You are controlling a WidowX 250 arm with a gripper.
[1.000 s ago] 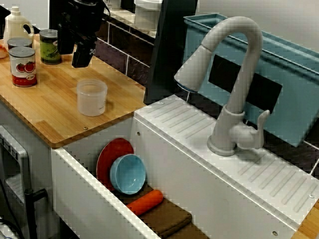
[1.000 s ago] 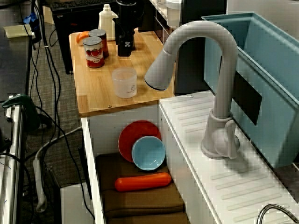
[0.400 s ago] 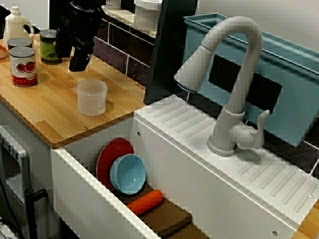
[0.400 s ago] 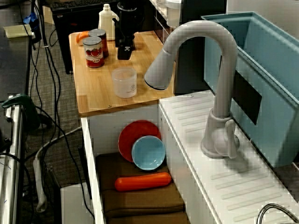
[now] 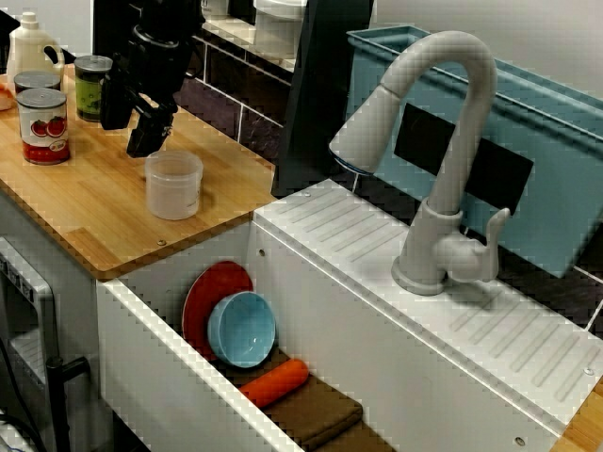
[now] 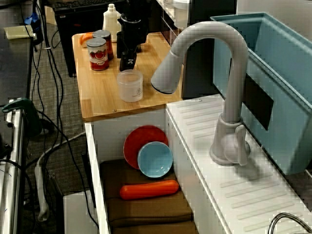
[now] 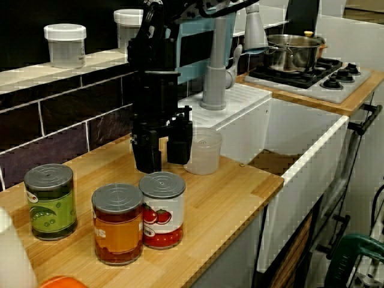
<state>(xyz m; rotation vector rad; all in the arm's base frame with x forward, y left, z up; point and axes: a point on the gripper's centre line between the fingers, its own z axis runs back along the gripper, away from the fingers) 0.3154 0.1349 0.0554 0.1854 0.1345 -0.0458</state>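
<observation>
Clearly the tool [image 5: 132, 124] has come down and forward within the last second. A second ago it hung only a little higher and slightly farther back, and now it hangs just behind the cup [image 5: 173, 185]. In the low view past the cans, its two fingers [image 7: 179, 144] are spread apart with nothing between them, so it is released and carries nothing. In that view the nearer finger stands right against the cup's rim, but whether it touches the wall cannot be told. The cup has not moved: it stands upright and looks empty, near the tabletop's edge by the sink [image 5: 160, 367], well apart from the cans. The view from above agrees, with the tool directly behind the cup. The gap between tool and cup has shrunk to almost nothing, yet the cup stands outside the fingers, not between them. The tomato can [image 5: 43, 125] and bottle [image 5: 33, 45] sit where they were, and the plate [image 5: 205, 287], bowl [image 5: 243, 328] and carrot [image 5: 273, 381] lie unchanged in the sink
</observation>
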